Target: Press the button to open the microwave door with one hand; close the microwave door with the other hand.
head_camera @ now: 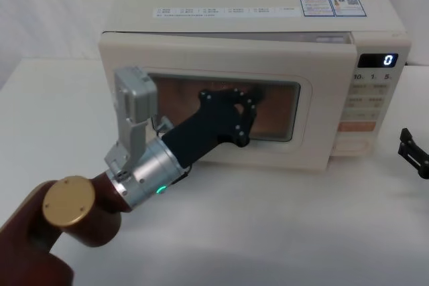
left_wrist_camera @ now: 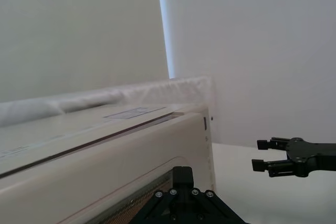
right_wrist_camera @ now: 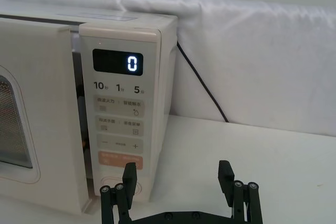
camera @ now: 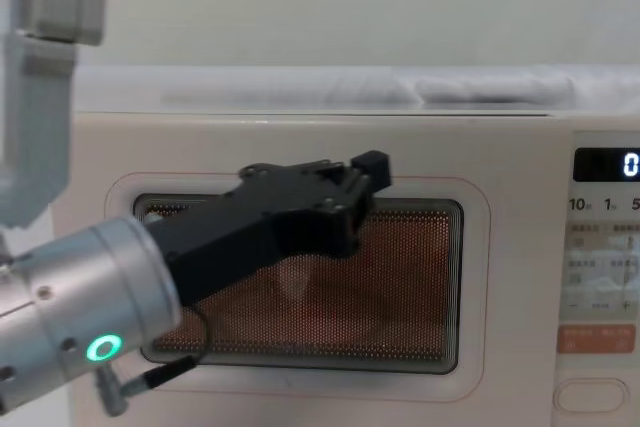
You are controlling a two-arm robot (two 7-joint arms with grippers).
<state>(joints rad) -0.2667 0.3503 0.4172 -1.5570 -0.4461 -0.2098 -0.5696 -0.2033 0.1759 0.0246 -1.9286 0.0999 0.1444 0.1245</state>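
my left gripper (head_camera: 247, 113) reaches forward against the microwave door's (head_camera: 315, 118) window, green ring light on my wrist lit. my right gripper (right_wrist_camera: 178, 178) hangs low beside the microwave's control panel, fingers parted.
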